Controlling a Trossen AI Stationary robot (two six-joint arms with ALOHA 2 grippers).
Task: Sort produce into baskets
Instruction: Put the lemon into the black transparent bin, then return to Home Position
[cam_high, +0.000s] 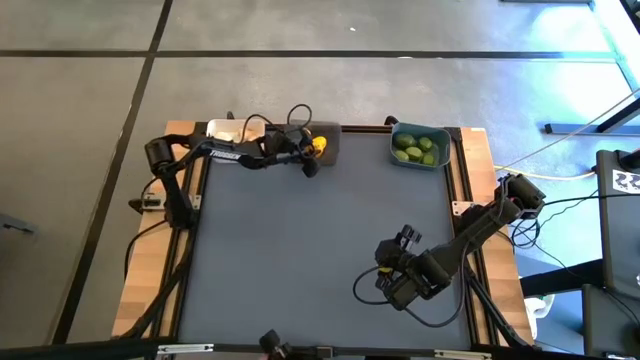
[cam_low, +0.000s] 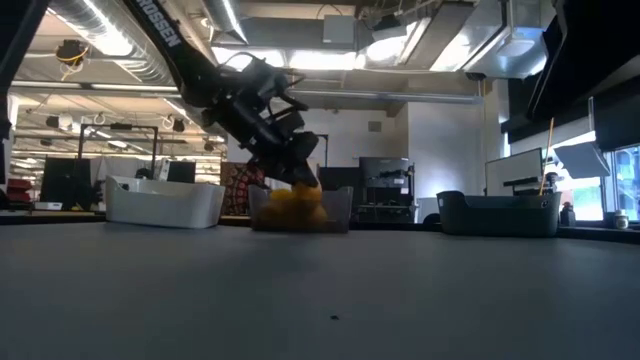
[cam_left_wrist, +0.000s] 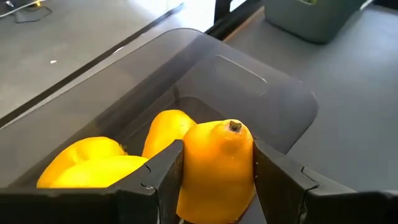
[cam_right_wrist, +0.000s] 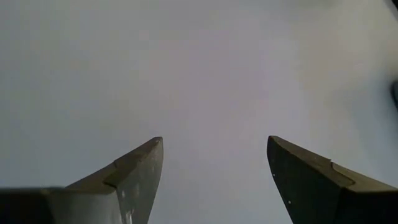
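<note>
**Last lemon held over the grey basket**

The left gripper has its two fingers clamped on a lemon, one finger on each long flank, stem end pointing away from the wrist. It hangs over the dark grey basket at the far edge of the tabletop, where at least two more lemons already lie. The white basket stands just beside it, and the teal basket, well apart, holds the limes.

The lemon looks firm and fairly light, with a waxy, rounded skin that could slip if pinched near either tapered end. The hold across its widest part seems the safest place. It should stand a short drop onto the others without harm, though it may roll on landing.

The right gripper waits over bare tabletop near the front right, fingers spread wide and holding nothing.
</note>
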